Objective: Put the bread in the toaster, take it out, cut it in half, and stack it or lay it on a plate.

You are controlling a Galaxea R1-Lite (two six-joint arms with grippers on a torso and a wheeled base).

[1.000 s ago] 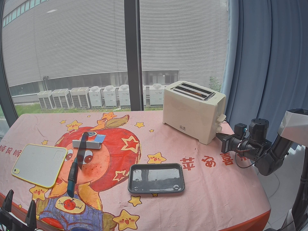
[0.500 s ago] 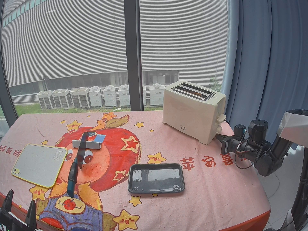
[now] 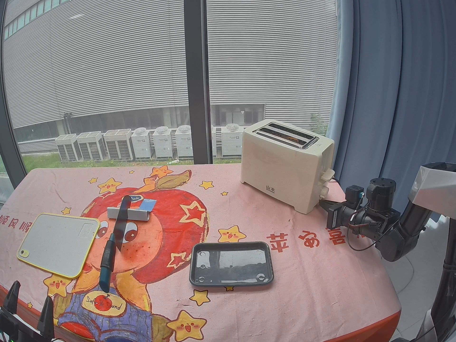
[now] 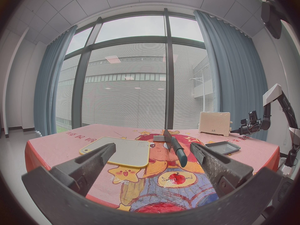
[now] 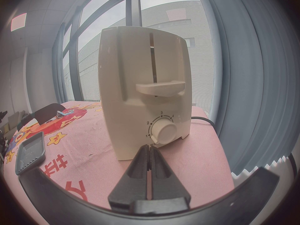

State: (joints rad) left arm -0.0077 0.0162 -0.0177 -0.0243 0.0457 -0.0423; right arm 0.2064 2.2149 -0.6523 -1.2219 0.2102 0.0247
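The cream toaster (image 3: pixel 285 165) stands at the table's back right; a brownish bit of bread (image 3: pixel 293 140) shows deep in one slot. My right gripper (image 3: pixel 325 204) is shut with nothing in it, just off the toaster's control end. In the right wrist view the right gripper (image 5: pixel 149 148) points at the dial (image 5: pixel 164 132), below the lever (image 5: pixel 160 88). A black plate (image 3: pixel 231 263) lies at the front centre. The knife (image 3: pixel 111 243) leans on its holder (image 3: pixel 128 213), beside the cutting board (image 3: pixel 57 243). My left gripper (image 4: pixel 152 147) hangs open at the table's front left corner.
A blue curtain (image 3: pixel 394 81) hangs close behind the right arm, and a window (image 3: pixel 95 62) runs along the table's far edge. The toaster's cord (image 5: pixel 203 120) trails off behind it. Bare tablecloth (image 3: pixel 308 281) lies between the plate and the right edge.
My right gripper has sunk slightly beside the toaster's control end. Everything else stays put.
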